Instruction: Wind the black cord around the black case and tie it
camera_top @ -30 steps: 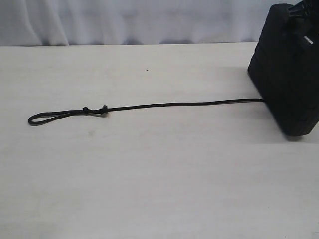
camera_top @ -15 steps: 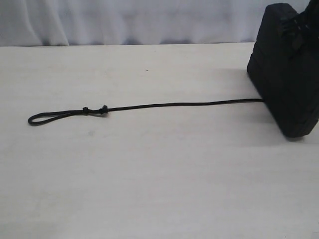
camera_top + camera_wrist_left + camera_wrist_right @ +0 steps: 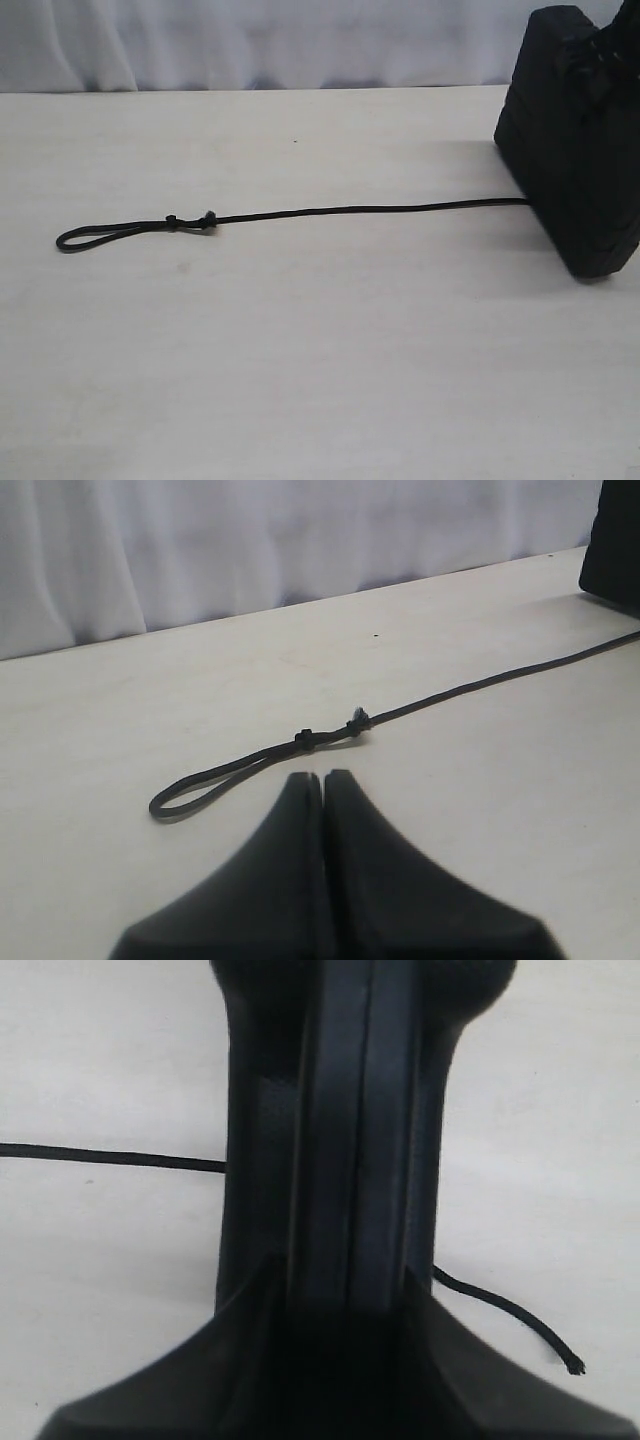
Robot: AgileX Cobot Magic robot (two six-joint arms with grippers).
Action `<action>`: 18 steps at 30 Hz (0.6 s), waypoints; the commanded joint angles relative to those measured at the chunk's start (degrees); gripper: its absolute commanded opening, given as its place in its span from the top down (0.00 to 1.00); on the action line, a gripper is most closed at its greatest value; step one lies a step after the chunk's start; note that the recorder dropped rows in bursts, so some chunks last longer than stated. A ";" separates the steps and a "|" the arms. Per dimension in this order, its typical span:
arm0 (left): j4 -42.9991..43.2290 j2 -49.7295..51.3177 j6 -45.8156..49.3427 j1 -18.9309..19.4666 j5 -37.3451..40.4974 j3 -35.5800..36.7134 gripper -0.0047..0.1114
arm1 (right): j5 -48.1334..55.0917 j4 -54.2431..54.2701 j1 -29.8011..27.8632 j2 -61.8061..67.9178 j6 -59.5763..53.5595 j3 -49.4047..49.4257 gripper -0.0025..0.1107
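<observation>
The black case (image 3: pixel 570 150) stands on edge at the table's right end, and its narrow grooved edge (image 3: pixel 360 1130) fills the right wrist view. My right gripper (image 3: pixel 345 1290) is shut on the case, one finger (image 3: pixel 200 1380) on each side. The black cord (image 3: pixel 350 210) runs left from under the case across the table, past two small knots (image 3: pixel 208 218), to a looped end (image 3: pixel 100 237). Its other, short end (image 3: pixel 575 1365) lies free beside the case. My left gripper (image 3: pixel 322 777) is shut and empty, well above the table and not touching the loop.
The pale tabletop (image 3: pixel 320 350) stretches wide in front of the cord. A white curtain (image 3: pixel 250 40) hangs behind the table's far edge. The left arm does not show in the exterior view.
The case has shifted slightly to the left at its top and the right gripper has moved slightly down. The cord and the left gripper have stayed put.
</observation>
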 commanded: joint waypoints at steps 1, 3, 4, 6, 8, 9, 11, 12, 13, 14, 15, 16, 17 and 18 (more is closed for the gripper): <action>-0.08 -0.15 -0.37 0.10 -0.68 0.14 0.96 | 2.42 0.49 -0.18 1.40 -0.63 1.41 0.94; -0.08 -0.15 -0.37 0.10 -0.68 0.14 0.96 | 2.42 0.89 -0.18 1.40 -0.87 1.41 0.94; -0.08 -0.15 -0.37 0.10 -0.68 0.14 0.96 | 2.32 0.89 -0.18 1.40 -0.87 1.41 0.94; -0.08 -0.15 -0.37 0.10 -0.68 0.14 0.96 | 1.94 1.03 -0.18 1.40 -0.87 1.41 0.94; -0.08 -0.15 -0.37 0.10 -0.68 0.14 0.96 | 1.67 1.33 -0.18 1.40 -0.87 1.41 0.94; -0.08 -0.15 -0.37 0.10 -0.68 0.14 0.96 | 1.42 2.04 -0.18 1.15 -0.87 1.41 0.94; -0.08 -0.15 -0.37 0.10 -0.68 0.14 0.96 | 0.89 2.59 -0.18 0.73 -0.87 1.41 0.94; -0.08 -0.15 -0.37 0.10 -0.68 0.14 0.96 | 0.65 2.59 -0.18 0.42 -0.87 1.41 0.94; -0.08 -0.15 -0.37 0.10 -0.68 0.14 0.96 | 0.43 2.59 -0.18 0.15 -0.87 1.41 0.94; -0.08 -0.15 -0.37 0.10 -0.68 0.14 0.96 | 0.32 2.59 -0.18 -0.34 -0.87 1.41 0.94; -0.08 -0.15 -0.37 0.10 -0.68 0.14 0.96 | 0.32 2.59 -0.18 -0.63 -0.87 1.41 0.94; -0.08 -0.15 -0.37 0.10 -0.68 0.14 0.96 | 0.32 3.02 -0.18 -0.87 -0.87 1.41 0.94; -0.08 -0.15 -0.37 0.10 -0.68 0.14 0.96 | 0.32 3.46 -0.18 -1.35 -0.87 1.41 0.94; -0.08 -0.15 -0.37 0.10 -0.68 0.14 0.96 | 0.32 3.79 -0.18 -1.64 -1.11 1.41 0.94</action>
